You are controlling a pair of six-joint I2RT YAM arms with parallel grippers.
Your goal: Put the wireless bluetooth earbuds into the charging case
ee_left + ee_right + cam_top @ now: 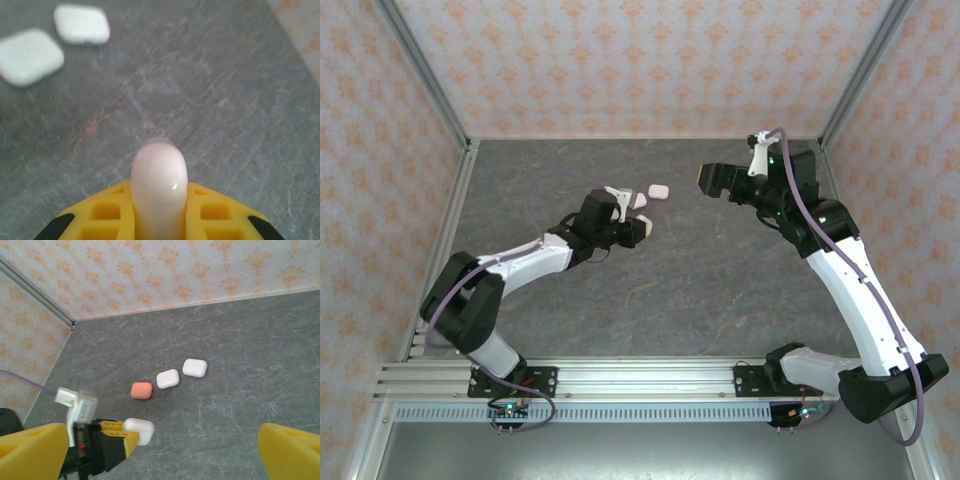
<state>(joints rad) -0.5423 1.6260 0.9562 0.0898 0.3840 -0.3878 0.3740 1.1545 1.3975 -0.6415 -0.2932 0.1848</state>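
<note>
While left jaws clamp a white case [159,180], gaping right jaws overlook a salmon case [141,390].

text: none legible | labels: none | brands: none

Right gripper [160,445]: yellow fingers [287,452] spread wide at the lower corners. On the grey marbled table [250,365], a salmon-red case [141,390], a middle white case [168,378] and a far white case [195,367] lie closed in a diagonal row, near one another but apart. At lower left, the left gripper [125,434] clamps a held white case [140,430].
</note>
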